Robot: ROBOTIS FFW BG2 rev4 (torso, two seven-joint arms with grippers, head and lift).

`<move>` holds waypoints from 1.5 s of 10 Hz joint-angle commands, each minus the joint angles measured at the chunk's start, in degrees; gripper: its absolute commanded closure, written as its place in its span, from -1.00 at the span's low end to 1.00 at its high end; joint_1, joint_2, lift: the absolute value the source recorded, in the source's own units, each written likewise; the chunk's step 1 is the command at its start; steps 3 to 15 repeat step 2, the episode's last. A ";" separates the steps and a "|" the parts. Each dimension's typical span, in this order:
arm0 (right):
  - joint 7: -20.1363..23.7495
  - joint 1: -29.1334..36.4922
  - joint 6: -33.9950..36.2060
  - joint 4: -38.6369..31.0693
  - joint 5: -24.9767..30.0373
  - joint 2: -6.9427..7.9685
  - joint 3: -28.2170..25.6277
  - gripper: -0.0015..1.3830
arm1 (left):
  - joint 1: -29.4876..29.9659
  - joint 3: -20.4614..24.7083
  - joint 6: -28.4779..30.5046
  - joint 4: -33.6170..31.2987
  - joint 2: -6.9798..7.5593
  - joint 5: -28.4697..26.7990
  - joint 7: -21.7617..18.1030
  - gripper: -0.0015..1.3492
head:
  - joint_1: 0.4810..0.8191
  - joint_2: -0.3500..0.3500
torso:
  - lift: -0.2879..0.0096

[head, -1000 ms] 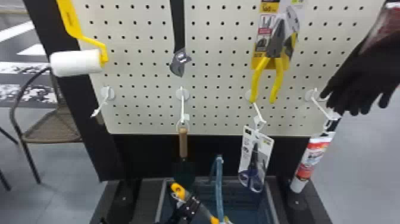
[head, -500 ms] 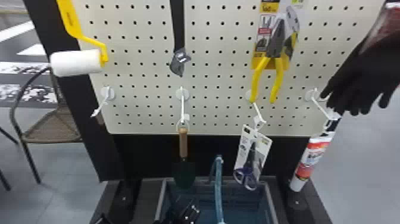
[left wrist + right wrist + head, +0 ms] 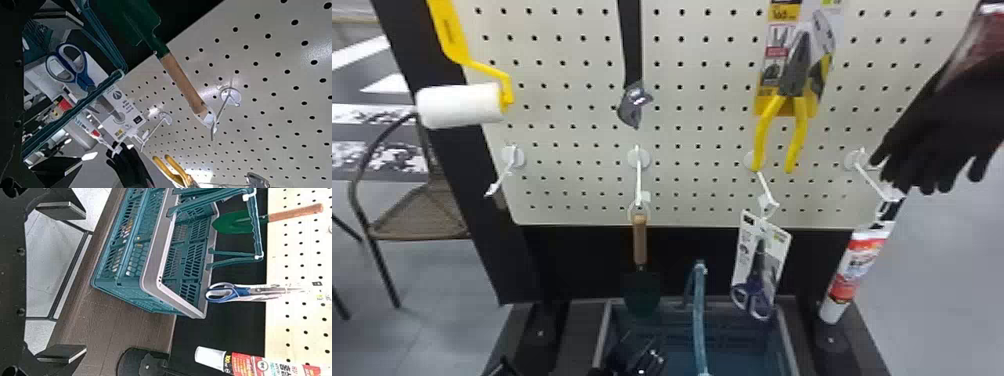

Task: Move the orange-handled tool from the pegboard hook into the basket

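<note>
My left gripper (image 3: 578,362) is low in the head view, at the basket's left part and nearer the camera; in the left wrist view the gripper (image 3: 64,92) is open, nothing between its fingers. In the right wrist view my right gripper (image 3: 62,282) stands open and unloaded, beside the basket. The teal basket (image 3: 788,345) has its handle raised. Through its slats in the right wrist view, small orange patches (image 3: 127,228) show inside; their shape is mostly hidden. At the pegboard's lower left, a white hook (image 3: 504,172) holds nothing.
A green trowel (image 3: 640,245), packaged scissors (image 3: 759,272) and a tube (image 3: 857,270) hang in front of the pegboard's lower edge. The basket's raised handle (image 3: 699,310) stands between trowel and scissors. Higher up are a paint roller (image 3: 459,105), yellow pliers (image 3: 797,115) and black gloves (image 3: 937,120).
One second ago the orange-handled tool was over the basket beside my left gripper; it has since dropped out of sight there. The gripper has opened, and the scissors have swung.
</note>
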 commanded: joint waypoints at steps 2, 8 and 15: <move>0.00 0.00 0.00 0.00 0.08 0.05 0.00 -0.84 | 0.00 0.00 0.00 0.00 0.00 0.05 -0.01 -0.87 | -0.60 0.00 | 0.26; 0.00 0.00 0.00 0.00 0.08 0.05 0.00 -0.84 | 0.00 0.00 0.00 0.00 0.00 0.05 -0.01 -0.87 | -0.60 0.00 | 0.26; 0.00 0.00 0.00 0.00 0.08 0.05 0.00 -0.84 | 0.00 0.00 0.00 0.00 0.00 0.05 -0.01 -0.87 | -0.60 0.00 | 0.26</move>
